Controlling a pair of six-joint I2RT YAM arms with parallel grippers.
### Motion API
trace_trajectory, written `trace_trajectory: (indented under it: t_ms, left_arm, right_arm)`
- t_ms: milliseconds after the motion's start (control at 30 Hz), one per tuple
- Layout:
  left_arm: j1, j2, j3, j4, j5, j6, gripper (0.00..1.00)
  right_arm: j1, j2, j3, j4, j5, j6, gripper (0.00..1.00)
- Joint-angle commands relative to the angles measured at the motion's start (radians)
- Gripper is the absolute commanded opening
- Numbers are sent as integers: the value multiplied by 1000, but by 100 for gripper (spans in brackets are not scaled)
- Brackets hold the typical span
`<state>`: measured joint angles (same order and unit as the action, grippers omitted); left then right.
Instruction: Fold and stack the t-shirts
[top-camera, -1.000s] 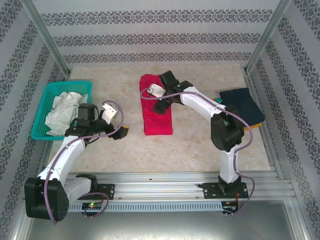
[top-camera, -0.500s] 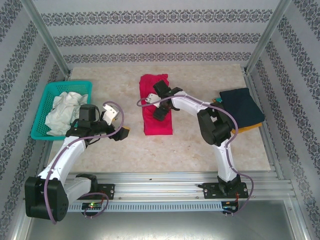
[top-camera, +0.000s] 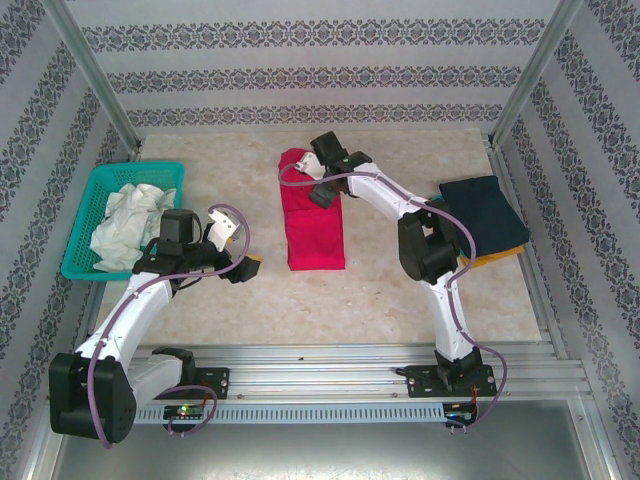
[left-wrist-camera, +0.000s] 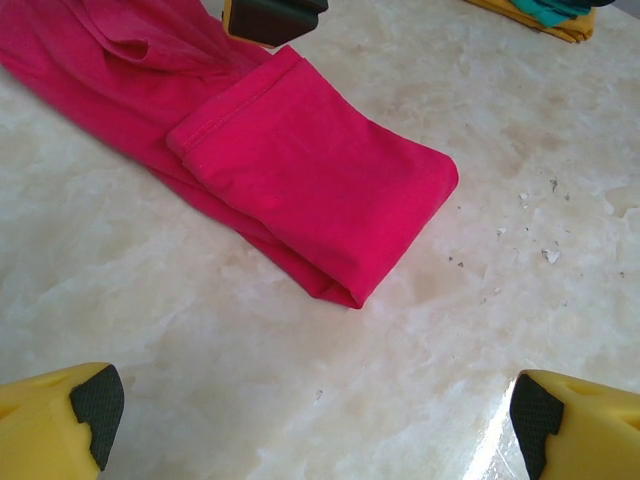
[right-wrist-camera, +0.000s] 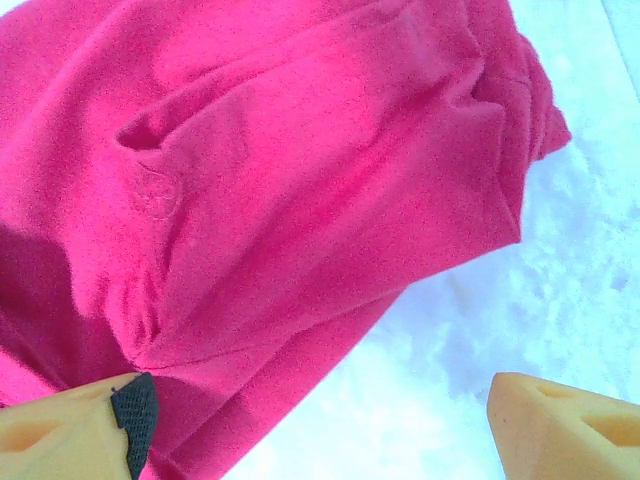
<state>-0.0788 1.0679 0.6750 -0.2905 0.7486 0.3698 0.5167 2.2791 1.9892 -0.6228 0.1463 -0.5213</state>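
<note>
I am holding my right gripper (right-wrist-camera: 320, 430) above the 12 o'clock end of the crimson-pink t-shirt (top-camera: 316, 238), with the fingers spread wide and gripping nothing. My left gripper (left-wrist-camera: 320, 425) is hanging at the shirt's 9 o'clock, likewise spread and empty. The navy t-shirt (top-camera: 485, 215) is lying folded at the shirt's 3 o'clock.

Table (top-camera: 350, 300) notes: I see the folded t-shirt (top-camera: 315, 235) lying mid-table. My right jaws are over its far end, my left jaws near and left of its near end. The basket (top-camera: 100, 172) is well left of the left jaws, with crumpled cloth (top-camera: 125, 225) in it. The stacked t-shirts (top-camera: 485, 215) are well right of the right jaws.
</note>
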Motion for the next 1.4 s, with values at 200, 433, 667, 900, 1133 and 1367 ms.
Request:
trace_trajectory:
  t_ms: [200,433,667,900,1133,1367]
  left_arm:
    - [-15,-19,-18,-3,16,55,100]
    - [-7,-32,-54,6,-16,76,100]
    - [-4,-29,-105,88,-17,25,100]
    - [-3,-50,-137,87,-37,12,100]
    - [-1,-88,-170,82,-55,8,100]
    - [-1,-88,-172,81,-62,23,100]
  right_arm:
    - [33,-272,-314,54,-263,-47,83]
    - [166,-432,-609,42,-298,-164,76]
    - [254,-417,-680,43,-278,-184,65]
    - [239,-329,-626,60,-264,-206,57]
    - [222,-256,-586,54,-272,-217,55]
    - [225,-203,-581,58,-211,-232,36]
